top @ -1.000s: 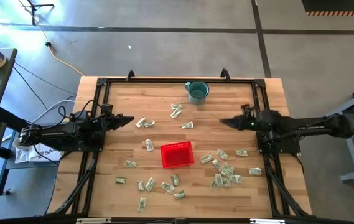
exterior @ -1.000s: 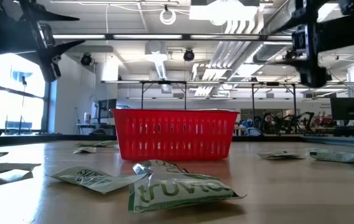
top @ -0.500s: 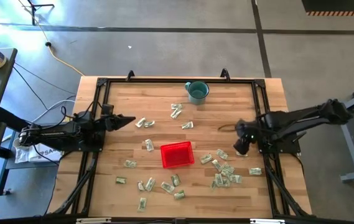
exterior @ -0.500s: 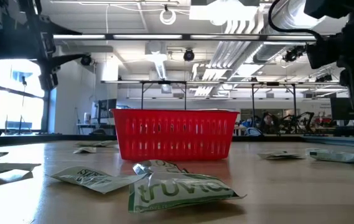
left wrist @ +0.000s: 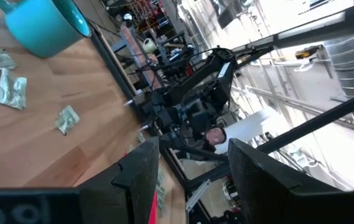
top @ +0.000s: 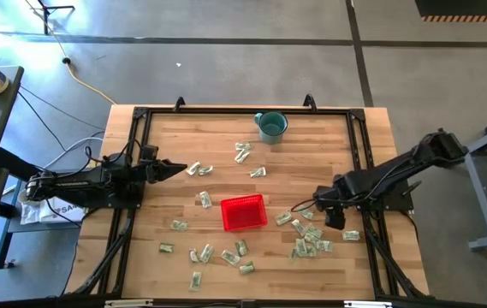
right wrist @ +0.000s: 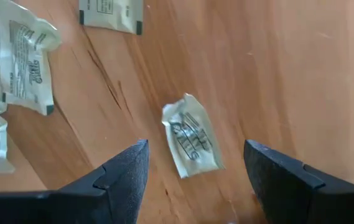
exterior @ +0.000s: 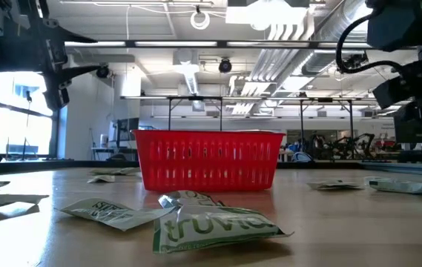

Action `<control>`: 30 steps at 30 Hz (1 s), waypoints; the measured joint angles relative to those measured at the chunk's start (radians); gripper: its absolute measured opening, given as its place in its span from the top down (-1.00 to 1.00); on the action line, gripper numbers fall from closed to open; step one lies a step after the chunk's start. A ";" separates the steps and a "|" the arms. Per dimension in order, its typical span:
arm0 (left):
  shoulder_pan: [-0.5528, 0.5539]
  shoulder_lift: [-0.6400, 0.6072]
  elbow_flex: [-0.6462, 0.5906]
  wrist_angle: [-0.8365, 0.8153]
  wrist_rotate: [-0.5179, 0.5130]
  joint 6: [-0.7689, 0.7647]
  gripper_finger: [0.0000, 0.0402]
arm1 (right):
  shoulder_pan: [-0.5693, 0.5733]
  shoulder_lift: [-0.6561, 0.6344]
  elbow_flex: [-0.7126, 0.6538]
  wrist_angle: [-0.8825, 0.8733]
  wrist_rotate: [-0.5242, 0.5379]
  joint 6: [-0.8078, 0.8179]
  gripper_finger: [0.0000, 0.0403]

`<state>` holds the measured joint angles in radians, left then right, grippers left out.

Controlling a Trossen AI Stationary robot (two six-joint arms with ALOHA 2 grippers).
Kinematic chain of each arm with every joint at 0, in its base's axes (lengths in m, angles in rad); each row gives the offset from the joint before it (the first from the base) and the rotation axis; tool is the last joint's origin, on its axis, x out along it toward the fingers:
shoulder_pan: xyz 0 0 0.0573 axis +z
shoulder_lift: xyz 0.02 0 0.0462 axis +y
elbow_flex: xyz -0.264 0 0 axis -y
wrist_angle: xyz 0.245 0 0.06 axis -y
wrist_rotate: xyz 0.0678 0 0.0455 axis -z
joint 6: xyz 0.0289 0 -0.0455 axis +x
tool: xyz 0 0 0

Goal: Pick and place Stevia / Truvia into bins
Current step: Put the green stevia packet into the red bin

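Observation:
Many Stevia / Truvia packets lie flat and scattered on the wooden table, with one cluster (top: pixel 309 239) at the near right and others (top: pixel 217 254) near the front. The red mesh bin (top: pixel 244 212) stands at the middle. My right gripper (top: pixel 318 200) points down, open, just right of the bin. In the right wrist view one crumpled packet (right wrist: pixel 191 144) lies on the wood below the gap between its fingers, untouched. My left gripper (top: pixel 178 168) hovers open at the left side, pointing level across the table.
A teal mug (top: pixel 270 126) stands near the far edge. A black metal frame (top: pixel 243 110) runs around the tabletop. Loose packets (top: pixel 243 152) lie between the mug and the bin. In the low view, packets (exterior: pixel 211 226) lie in front of the bin (exterior: pixel 208 159).
My right gripper has swung from pointing level toward the table's middle to pointing straight down. It has moved toward the near edge and lower, and now stands over the packets right of the bin. It has stayed open. No packet has moved.

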<state>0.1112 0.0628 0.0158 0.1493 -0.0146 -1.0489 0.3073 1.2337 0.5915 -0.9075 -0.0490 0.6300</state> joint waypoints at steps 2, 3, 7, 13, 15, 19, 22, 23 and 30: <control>0.000 0.000 0.000 -0.002 0.000 0.000 -0.13 | 0.006 0.016 0.000 0.023 -0.010 0.040 -0.25; 0.000 0.000 0.000 -0.004 0.000 0.000 -0.13 | 0.009 0.022 0.000 0.032 -0.011 0.076 -0.25; 0.000 0.000 0.000 -0.039 0.000 0.000 -0.13 | 0.017 0.040 0.000 0.033 -0.001 0.215 -0.25; 0.000 0.000 0.000 -0.113 0.000 0.001 -0.13 | 0.044 0.044 0.000 0.029 0.127 0.189 -0.25; 0.000 0.000 0.000 -0.128 0.000 0.002 -0.13 | 0.049 0.044 0.000 0.033 0.190 0.148 -0.25; 0.000 0.000 0.000 -0.138 0.000 0.005 -0.13 | 0.049 0.044 0.000 0.022 0.179 0.106 -0.25; 0.000 0.000 0.000 -0.138 0.000 0.005 -0.13 | 0.055 0.044 0.000 0.003 0.121 0.128 -0.25; 0.000 0.000 0.000 -0.138 0.000 0.005 -0.13 | 0.060 0.044 0.000 0.000 0.110 0.129 -0.25; 0.000 0.000 0.000 -0.150 0.000 0.024 -0.13 | 0.115 0.044 0.000 0.000 0.144 0.129 -0.25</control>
<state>0.1112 0.0628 0.0154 -0.0006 -0.0147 -1.0245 0.4218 1.2781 0.5915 -0.9079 0.0952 0.7586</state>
